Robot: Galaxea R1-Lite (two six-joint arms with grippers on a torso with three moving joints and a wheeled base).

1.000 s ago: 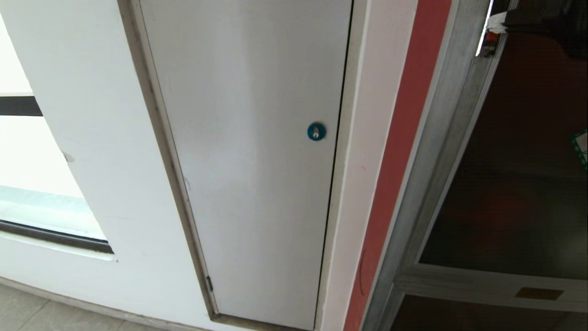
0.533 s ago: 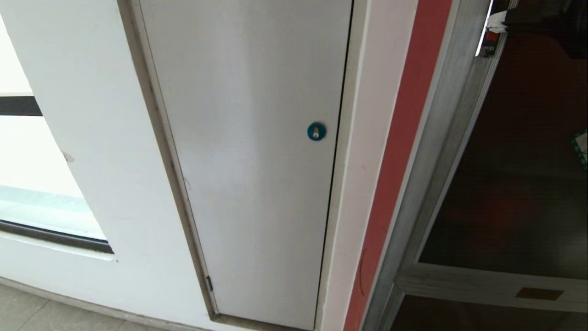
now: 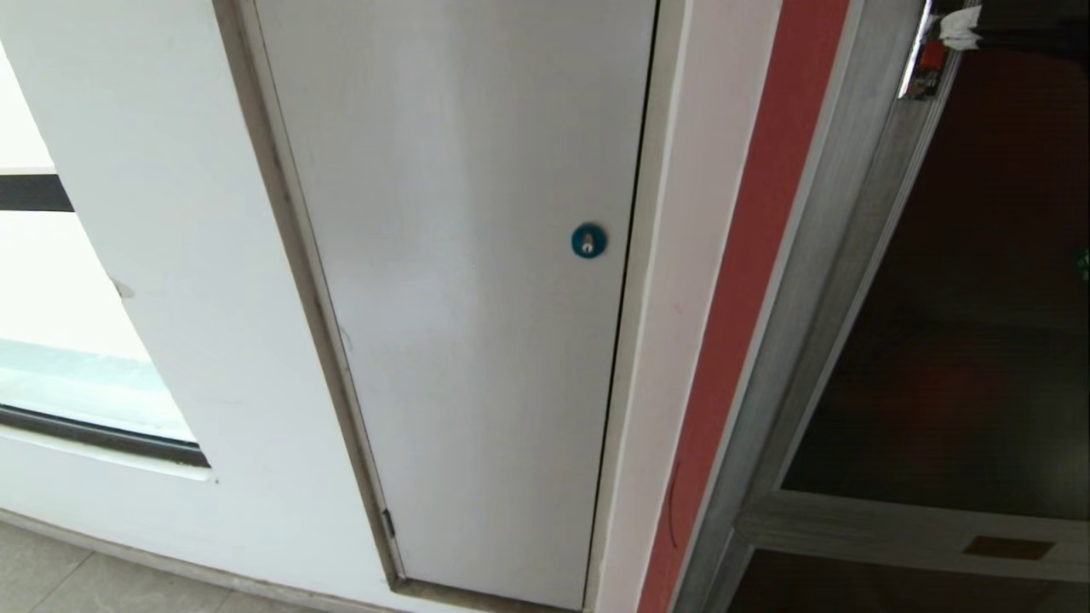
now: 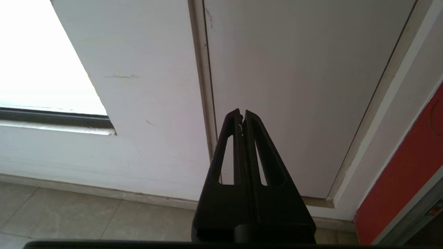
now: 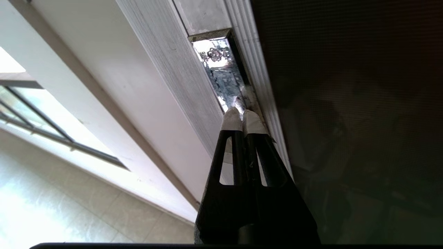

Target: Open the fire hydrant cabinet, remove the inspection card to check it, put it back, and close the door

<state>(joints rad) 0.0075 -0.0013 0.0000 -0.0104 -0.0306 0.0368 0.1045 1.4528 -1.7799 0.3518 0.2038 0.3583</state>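
The fire hydrant cabinet (image 3: 817, 255), a brushed silver frame, runs down the right side of the head view. Its door (image 3: 962, 340) is a dark tinted pane, and I see no gap between it and the frame. A small latch (image 3: 928, 60) with an orange-red button sits at the door's left edge. My right gripper (image 5: 243, 116) is shut and empty, its white-taped fingertips (image 3: 958, 25) pressed against the shiny latch plate (image 5: 221, 76) beside the door glass (image 5: 346, 103). My left gripper (image 4: 242, 112) is shut and parked low, facing the grey-white panel. The inspection card is out of view.
A grey-white panel (image 3: 468, 298) with a round blue lock (image 3: 588, 241) fills the middle. A red wall strip (image 3: 741, 298) separates it from the cabinet. A window (image 3: 51, 298) lies left, floor tiles (image 3: 51, 579) below, and a lower glass door (image 3: 894, 587) under the crossbar.
The cabinet frame, door and latch have shifted a little right and up in the head view, while the panel has hardly moved. The taped fingertips have moved further right than the latch.
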